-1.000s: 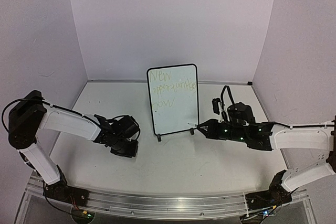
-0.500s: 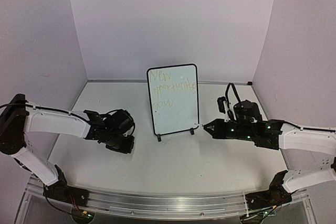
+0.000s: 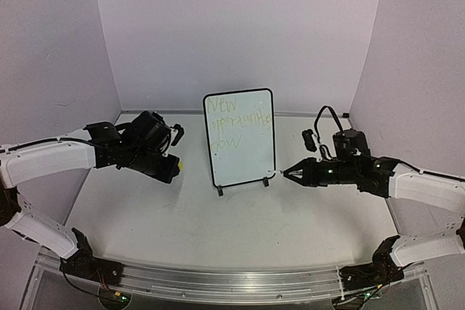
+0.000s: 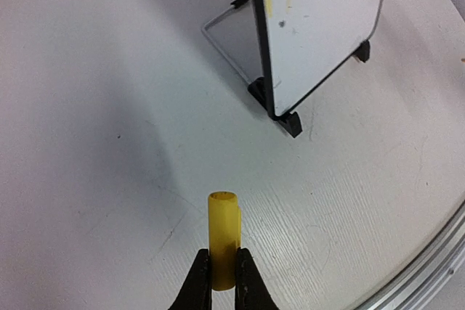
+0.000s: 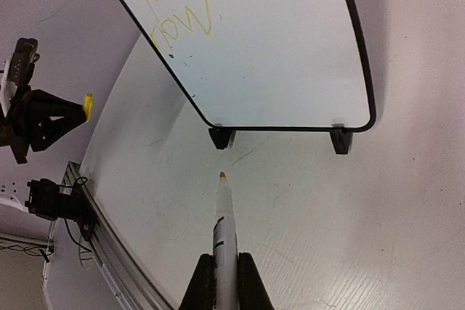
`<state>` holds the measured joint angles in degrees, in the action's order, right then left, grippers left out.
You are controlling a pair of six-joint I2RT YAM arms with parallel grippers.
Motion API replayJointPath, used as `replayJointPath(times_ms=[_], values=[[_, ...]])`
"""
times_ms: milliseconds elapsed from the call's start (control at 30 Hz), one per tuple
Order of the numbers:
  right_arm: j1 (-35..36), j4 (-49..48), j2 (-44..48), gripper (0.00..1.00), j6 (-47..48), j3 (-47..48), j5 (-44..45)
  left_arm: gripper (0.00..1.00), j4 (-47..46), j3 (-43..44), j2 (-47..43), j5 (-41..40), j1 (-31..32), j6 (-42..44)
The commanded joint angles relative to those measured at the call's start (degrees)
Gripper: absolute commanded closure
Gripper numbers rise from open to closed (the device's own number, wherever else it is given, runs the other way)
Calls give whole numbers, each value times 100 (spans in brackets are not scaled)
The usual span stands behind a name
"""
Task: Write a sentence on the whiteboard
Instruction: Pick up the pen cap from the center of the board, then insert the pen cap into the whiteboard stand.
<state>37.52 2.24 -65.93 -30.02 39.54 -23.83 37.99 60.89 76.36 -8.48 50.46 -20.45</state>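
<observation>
Whiteboard (image 3: 240,139) stands upright mid-bench, nearer the far edge, on two small black feet with a wire prop behind. Its face is toward the arms and looks to lean back slightly. Sentence (image 3: 236,123) is faint yellow-green, about three short lines in the upper half, lower half blank. Judgement: the board is light and stiff with a slick face, so it should slide or tip backward under a hard push on the bench (image 3: 240,230); press lightly when writing. To steady it, take the black frame at a side edge or top corner, not the face, since the ink would likely smear. Right end effector (image 3: 285,173) is clamped on the marker (image 5: 224,223), uncapped, tip forward. It sits low beside the board's right bottom corner, with the tip just short of the feet and touching neither board nor bench. The tip is well below the written lines, so any further stroke needs a lift first. Left end effector (image 4: 222,263) is pinched on the yellow cap (image 4: 224,234), raised off the bench and well apart from the board's left edge, toward the left side of the bench.
</observation>
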Motion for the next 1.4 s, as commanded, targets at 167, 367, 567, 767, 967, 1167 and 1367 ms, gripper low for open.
replayJointPath(times_ms=[167, 367, 567, 767, 967, 1167, 1367], values=[[-21, 83, -481, 100, 42, 620, -1400, 100, -158, 417, 154, 1660, 8, 1832], [-24, 74, -1135, 100, 40, 1048, -2629, 100, -621, 366, 205, 2551, 49, 2374], [-16, 74, -1678, 100, -38, 1333, -3670, 100, -691, 250, 343, 2920, 176, 2726], [63, 64, -2009, 100, -67, 1540, -4003, 100, -769, 76, 345, 3189, 426, 2835], [161, 48, -2320, 100, -87, 1844, -4234, 100, -684, 37, 480, 3161, 703, 2893], [307, 48, -2615, 100, -101, 2020, -4393, 100, -658, 41, 529, 3070, 825, 2881], [353, 53, -2630, 100, -101, 1988, -4437, 100, -679, 12, 523, 3026, 827, 2852]])
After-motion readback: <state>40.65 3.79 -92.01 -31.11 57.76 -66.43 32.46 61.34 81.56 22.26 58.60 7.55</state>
